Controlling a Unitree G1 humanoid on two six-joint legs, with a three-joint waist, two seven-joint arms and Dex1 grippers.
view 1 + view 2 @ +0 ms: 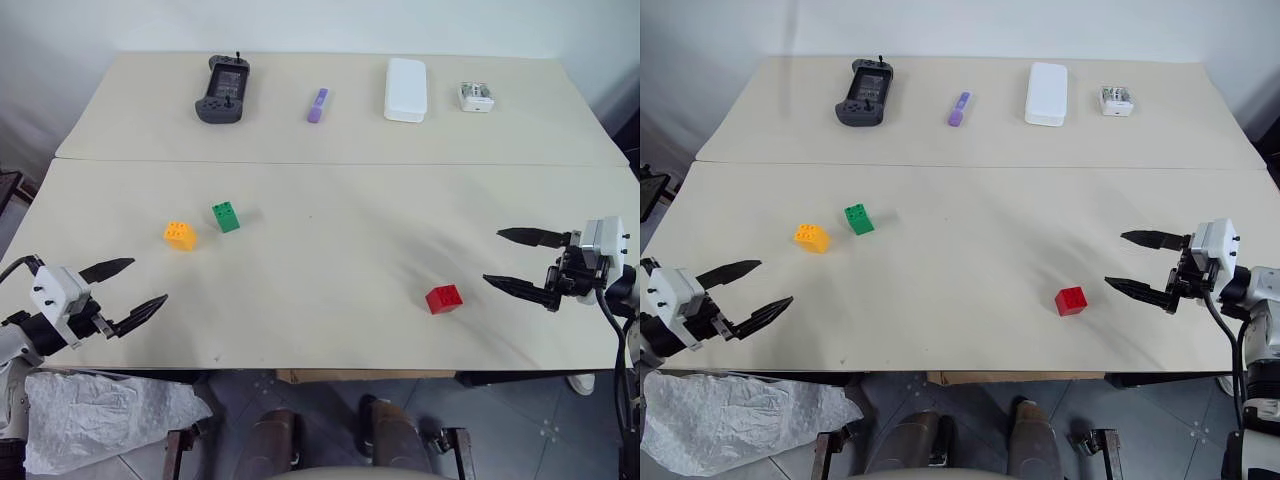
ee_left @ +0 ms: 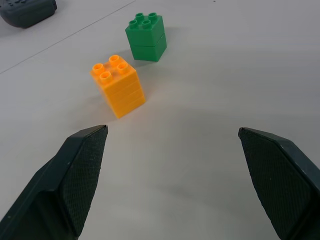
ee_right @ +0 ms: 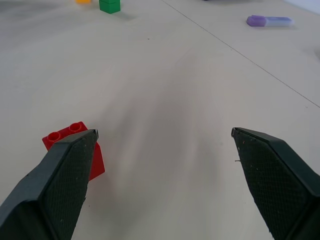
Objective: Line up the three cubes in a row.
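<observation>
In the right wrist view a black finger [image 3: 65,185] hides part of the red cube [image 3: 67,134]. The orange cube [image 3: 83,1] is cut off by that picture's edge.

no legible text, labels, brands, numbers or signs on anything in view

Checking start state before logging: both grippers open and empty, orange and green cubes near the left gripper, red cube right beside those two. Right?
Not quite. The red cube sits apart from the other two, over by the right gripper, as the left eye view shows. The rest holds: orange cube and green cube lie near the left gripper, and both grippers are open and empty.
</observation>
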